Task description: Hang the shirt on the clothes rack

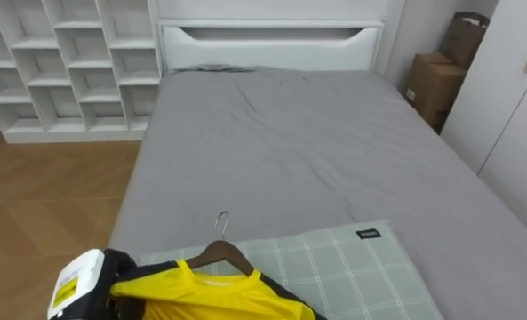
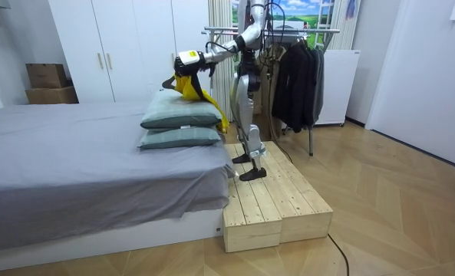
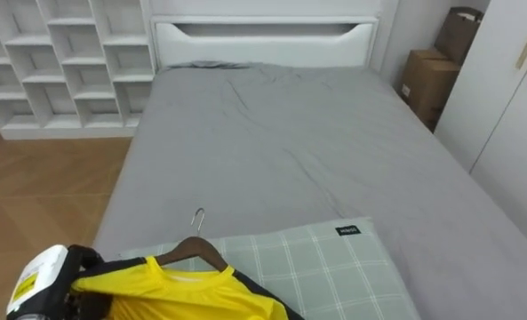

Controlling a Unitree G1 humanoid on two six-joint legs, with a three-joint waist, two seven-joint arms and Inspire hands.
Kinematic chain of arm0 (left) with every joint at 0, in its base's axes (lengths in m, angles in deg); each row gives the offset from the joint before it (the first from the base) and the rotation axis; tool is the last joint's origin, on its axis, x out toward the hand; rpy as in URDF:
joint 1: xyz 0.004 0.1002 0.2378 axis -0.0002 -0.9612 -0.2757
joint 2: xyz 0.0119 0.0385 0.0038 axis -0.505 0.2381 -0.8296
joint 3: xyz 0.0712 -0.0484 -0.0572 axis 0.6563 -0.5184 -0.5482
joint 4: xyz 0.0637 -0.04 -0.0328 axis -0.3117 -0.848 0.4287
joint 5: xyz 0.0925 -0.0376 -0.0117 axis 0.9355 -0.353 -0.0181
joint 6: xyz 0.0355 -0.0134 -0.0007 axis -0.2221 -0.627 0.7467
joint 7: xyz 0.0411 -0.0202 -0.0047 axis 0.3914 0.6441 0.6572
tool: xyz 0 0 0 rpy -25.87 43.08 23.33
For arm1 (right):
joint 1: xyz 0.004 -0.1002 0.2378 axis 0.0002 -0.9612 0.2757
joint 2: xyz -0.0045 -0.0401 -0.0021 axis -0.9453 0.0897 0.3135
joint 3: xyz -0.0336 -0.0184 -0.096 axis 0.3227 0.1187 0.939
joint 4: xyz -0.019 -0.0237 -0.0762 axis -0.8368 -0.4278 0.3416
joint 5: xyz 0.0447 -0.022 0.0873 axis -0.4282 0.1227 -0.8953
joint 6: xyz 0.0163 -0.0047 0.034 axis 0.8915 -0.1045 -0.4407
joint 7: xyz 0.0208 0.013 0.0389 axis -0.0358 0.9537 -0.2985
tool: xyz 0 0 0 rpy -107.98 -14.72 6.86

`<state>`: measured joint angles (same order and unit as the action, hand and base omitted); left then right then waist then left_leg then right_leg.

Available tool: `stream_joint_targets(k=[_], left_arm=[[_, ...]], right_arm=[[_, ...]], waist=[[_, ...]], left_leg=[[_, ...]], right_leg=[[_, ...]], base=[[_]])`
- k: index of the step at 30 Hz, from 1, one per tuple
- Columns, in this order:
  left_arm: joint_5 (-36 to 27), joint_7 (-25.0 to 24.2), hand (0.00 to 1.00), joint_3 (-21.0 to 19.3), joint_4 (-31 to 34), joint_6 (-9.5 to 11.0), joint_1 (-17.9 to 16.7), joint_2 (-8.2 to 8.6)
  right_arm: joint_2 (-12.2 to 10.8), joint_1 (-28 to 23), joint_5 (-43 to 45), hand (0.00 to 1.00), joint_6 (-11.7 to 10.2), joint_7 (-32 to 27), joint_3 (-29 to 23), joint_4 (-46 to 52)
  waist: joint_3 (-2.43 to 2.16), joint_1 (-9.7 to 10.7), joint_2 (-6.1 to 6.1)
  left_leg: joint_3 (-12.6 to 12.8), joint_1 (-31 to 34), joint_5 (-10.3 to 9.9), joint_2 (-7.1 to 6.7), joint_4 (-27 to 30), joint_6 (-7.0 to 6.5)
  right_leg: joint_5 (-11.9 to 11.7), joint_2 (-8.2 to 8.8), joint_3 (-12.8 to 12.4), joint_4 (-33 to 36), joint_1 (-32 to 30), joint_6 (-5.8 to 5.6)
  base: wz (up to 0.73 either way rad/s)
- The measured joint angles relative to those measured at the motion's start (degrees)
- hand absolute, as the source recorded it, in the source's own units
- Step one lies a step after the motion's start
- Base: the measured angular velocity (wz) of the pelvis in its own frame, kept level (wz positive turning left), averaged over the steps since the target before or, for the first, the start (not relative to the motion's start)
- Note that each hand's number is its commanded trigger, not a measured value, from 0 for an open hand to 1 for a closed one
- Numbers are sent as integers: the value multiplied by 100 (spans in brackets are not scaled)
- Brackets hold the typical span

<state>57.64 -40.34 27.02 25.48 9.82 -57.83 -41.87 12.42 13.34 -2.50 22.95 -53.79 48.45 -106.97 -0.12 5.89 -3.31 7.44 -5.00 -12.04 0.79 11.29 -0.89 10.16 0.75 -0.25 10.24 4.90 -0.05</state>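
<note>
Yellow shirt, dark-trimmed, on a wooden hanger — hook upward — above the checked pillow; left hand shut on its edge, holding it

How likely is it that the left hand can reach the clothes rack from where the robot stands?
Probably not yet. The left hand is out over the pillows with the yellow shirt on its hanger, while the clothes rack stands behind the robot; it would likely have to turn.
</note>
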Motion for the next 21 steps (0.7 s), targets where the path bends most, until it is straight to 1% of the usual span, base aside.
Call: stream_joint_targets(k=[2, 3, 4, 6, 9, 10, 12, 16, 18, 21], left_arm=[[19, -15, 100, 1, 269, -4, -16, -2], [146, -16, 100, 1, 415, 2, -16, -2], [210, -15, 100, 1, 454, 11, -14, -2], [235, -16, 100, 6, 462, 38, -16, 0], [217, -25, 100, 48, 462, 20, -17, 1], [216, -29, 100, 62, 463, 18, -17, 1], [239, -116, 100, 79, 482, 17, -15, 4], [381, -234, 100, 83, 599, 10, -17, 7], [386, -247, 100, 88, 645, 9, -16, 7], [521, -283, 100, 105, 648, 9, -16, 7]], right_arm=[[0, 10, 107, 0, -9, 6, 1, 526], [0, 12, 231, 0, -10, 30, 4, 848], [1, 12, 268, 0, -18, 48, 11, 1009], [1, 11, 269, 0, -100, 63, 109, 1419], [1, 18, 274, 0, -92, 107, 303, 1748], [1, 29, 273, 0, -93, 139, 339, 1802], [3, 91, 265, 0, -84, 227, 437, 1994], [3, 300, 236, 0, -80, 444, 532, 1998], [3, 416, 225, 0, -78, 514, 611, 1998], [3, 585, 248, 0, -77, 625, 778, 1998]], waist=[[7, -2, -19], [5, -26, -28], [5, -51, -29], [7, -150, -24], [15, -188, -12], [20, -193, -5], [37, -272, 23], [45, -359, 33], [52, -437, 44], [52, -468, 43]], left_leg=[[-9, 24, 0, 1, 10, 0], [-9, 18, 0, 2, 9, 0], [-6, 6, 0, 1, 8, 0], [27, -74, 0, 11, 15, -1], [38, -72, 0, 13, 7, -1], [40, -72, 0, 13, 4, -1], [43, -58, 0, 13, -3, -1], [37, -55, 0, 19, -5, 0], [37, -57, 0, 21, -3, 0], [24, -48, 0, 23, -3, 1]], right_leg=[[0, 1, 6, 27, -25, 0], [0, 1, 9, 38, -26, 0], [0, 1, 5, 40, -21, 0], [-1, 0, -14, 40, 37, -1], [-1, -1, -15, 42, 24, -2], [-1, -1, -17, 42, 21, -2], [-1, -2, -24, 41, 6, -2], [-1, -11, -28, 39, 25, -1], [-1, -11, -21, 40, 13, -1], [-1, -9, 12, 41, 5, -1]], base=[[0], [0], [-7], [-13], [-3], [-4], [-2], [0], [0], [4]])
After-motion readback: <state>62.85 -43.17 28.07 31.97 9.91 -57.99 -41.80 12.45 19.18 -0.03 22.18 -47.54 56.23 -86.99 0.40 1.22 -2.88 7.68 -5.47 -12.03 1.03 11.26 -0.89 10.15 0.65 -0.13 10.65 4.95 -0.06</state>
